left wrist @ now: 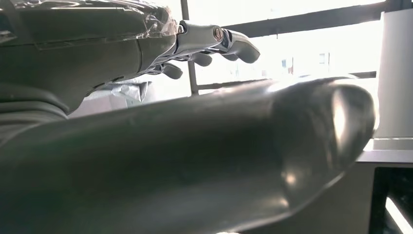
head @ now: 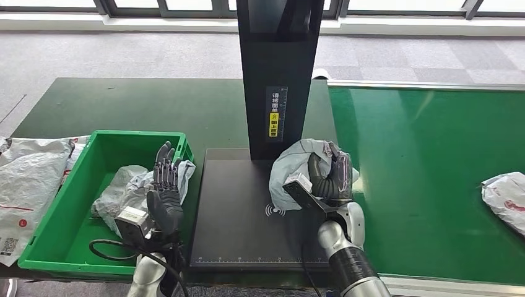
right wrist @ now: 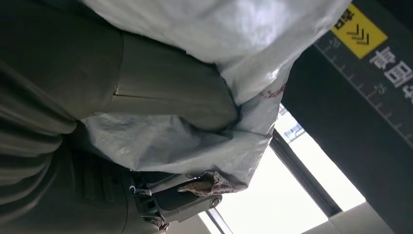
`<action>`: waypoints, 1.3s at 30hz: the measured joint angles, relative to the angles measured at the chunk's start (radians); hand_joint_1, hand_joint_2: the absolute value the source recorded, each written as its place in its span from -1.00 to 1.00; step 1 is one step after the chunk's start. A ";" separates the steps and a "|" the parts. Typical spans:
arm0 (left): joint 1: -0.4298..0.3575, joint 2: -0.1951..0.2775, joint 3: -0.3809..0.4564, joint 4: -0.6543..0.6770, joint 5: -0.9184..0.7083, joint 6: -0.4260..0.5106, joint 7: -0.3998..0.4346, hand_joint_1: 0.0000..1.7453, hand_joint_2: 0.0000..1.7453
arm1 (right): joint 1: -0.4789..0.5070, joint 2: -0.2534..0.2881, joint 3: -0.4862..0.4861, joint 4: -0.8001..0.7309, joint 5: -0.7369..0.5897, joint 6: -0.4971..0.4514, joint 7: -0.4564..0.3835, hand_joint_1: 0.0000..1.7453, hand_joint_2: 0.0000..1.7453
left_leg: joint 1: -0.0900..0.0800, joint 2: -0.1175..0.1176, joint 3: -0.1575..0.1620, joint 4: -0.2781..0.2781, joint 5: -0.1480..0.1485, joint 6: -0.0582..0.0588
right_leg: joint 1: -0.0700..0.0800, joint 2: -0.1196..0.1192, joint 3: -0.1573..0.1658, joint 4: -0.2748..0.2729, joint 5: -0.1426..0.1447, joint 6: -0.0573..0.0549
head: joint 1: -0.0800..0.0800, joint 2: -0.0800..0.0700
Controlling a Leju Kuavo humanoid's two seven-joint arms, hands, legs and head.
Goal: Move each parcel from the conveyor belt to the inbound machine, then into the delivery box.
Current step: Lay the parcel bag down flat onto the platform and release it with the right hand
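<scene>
Head view: the right hand [head: 331, 176] grasps a grey parcel [head: 296, 166] over the scanner plate [head: 241, 210], so the inbound-machine step looks in hand; next it needs setting flat under the post [head: 278, 74]. The parcel is crumpled, its long axis running roughly up from the plate. The left hand [head: 164, 189] hovers released above the bin [head: 56, 229]. Left wrist view: fingers [left wrist: 214, 41] spread, holding nothing. Right wrist view: the parcel [right wrist: 195, 141] is pressed against the thumb [right wrist: 160, 92].

The right hand [head: 328, 179] is raised, its fingers and thumb [right wrist: 170, 95] wrapped around a grey parcel [head: 296, 166]. The left hand [head: 166, 189] stands upright with its fingers [left wrist: 214, 41] straight, apart and holding nothing.
</scene>
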 joint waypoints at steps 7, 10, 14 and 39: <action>0.014 -0.011 -0.013 -0.012 -0.014 0.157 -0.003 -1.00 -1.00 | -0.001 0.049 0.028 0.064 -0.107 0.144 -0.013 -1.00 1.00 | 0.000 -0.001 0.000 0.000 0.000 0.000 | 0.000 0.000 0.000 0.000 0.000 0.000 | 0.000 0.000; 0.025 -0.008 -0.021 -0.023 0.007 0.132 -0.006 -1.00 -1.00 | 0.049 0.050 0.064 -0.004 -0.132 0.196 0.014 -1.00 1.00 | 0.000 -0.001 -0.001 0.000 0.000 0.000 | 0.000 0.000 0.000 0.000 0.000 0.000 | 0.000 0.000; 0.037 -0.003 -0.022 -0.035 0.014 0.088 -0.011 -1.00 -1.00 | 0.102 0.047 0.095 -0.092 -0.183 0.274 0.030 -1.00 -1.00 | 0.000 -0.001 -0.001 0.000 0.000 0.000 | 0.000 0.000 -0.001 0.000 0.000 0.000 | 0.000 0.000; 0.041 0.018 -0.066 -0.030 -0.177 -0.082 0.014 -1.00 -1.00 | 0.373 -0.023 0.211 -0.615 -0.241 0.428 0.101 -1.00 1.00 | 0.000 -0.001 -0.002 0.000 -0.001 0.000 | 0.000 0.000 -0.002 -0.001 0.000 0.000 | 0.000 0.000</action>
